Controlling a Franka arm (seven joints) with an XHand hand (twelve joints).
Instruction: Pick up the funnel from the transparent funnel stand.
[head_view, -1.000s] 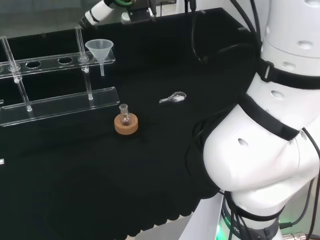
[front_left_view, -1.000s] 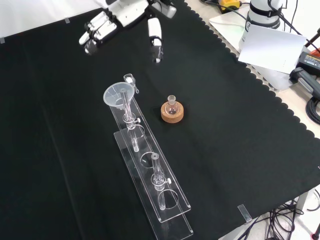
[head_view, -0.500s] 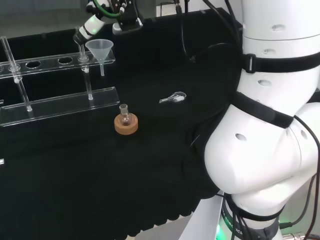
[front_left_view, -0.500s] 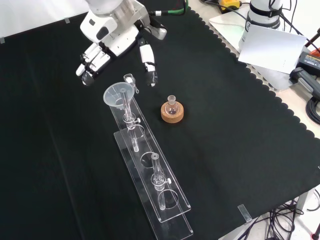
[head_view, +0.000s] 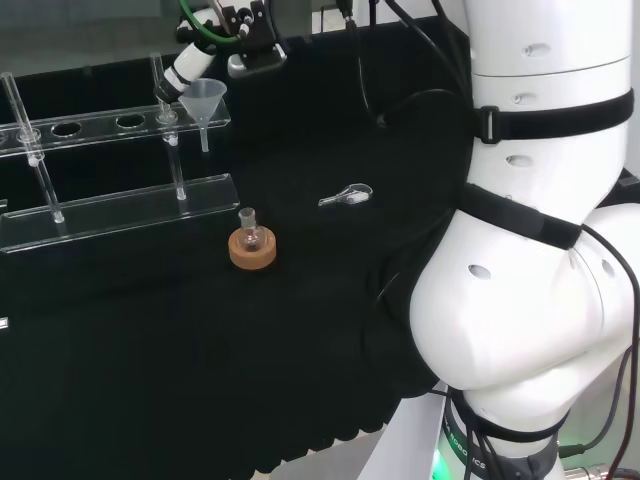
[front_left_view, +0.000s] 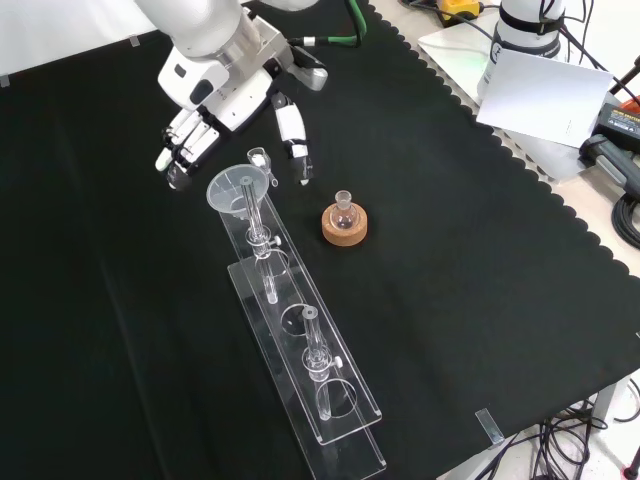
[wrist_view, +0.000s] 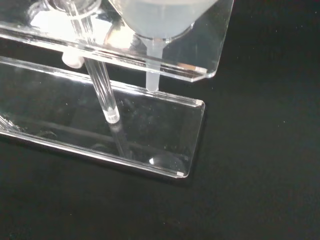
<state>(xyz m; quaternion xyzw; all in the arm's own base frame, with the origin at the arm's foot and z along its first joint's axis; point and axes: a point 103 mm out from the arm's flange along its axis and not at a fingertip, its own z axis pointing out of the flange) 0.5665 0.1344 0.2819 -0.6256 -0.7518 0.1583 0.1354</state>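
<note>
A clear funnel (front_left_view: 233, 191) sits in the end hole of the transparent stand (front_left_view: 322, 395), its spout hanging below the top shelf. In the head view the funnel (head_view: 203, 102) stands at the stand's (head_view: 120, 205) right end. The hand (front_left_view: 222, 90) hovers just beyond the funnel, open, with fingers (front_left_view: 178, 158) on one side of the bowl and the thumb (front_left_view: 294, 140) on the other, nothing between them. Behind the funnel, the head view catches part of the hand (head_view: 185, 70). Close up in the wrist view are the funnel's bowl and spout (wrist_view: 152, 70) over the stand's base plate (wrist_view: 165, 130).
A small round flask on a cork ring (front_left_view: 344, 221) stands right of the stand in the front view. A small clear scoop-like piece (head_view: 346, 196) lies on the cloth in the head view. The arm's white links (head_view: 540, 250) take up the head view's right side.
The hand has come down and toward the funnel, from well beyond it to straddling its bowl. The arm's links have swung left in the head view. Funnel and stand have not moved.
</note>
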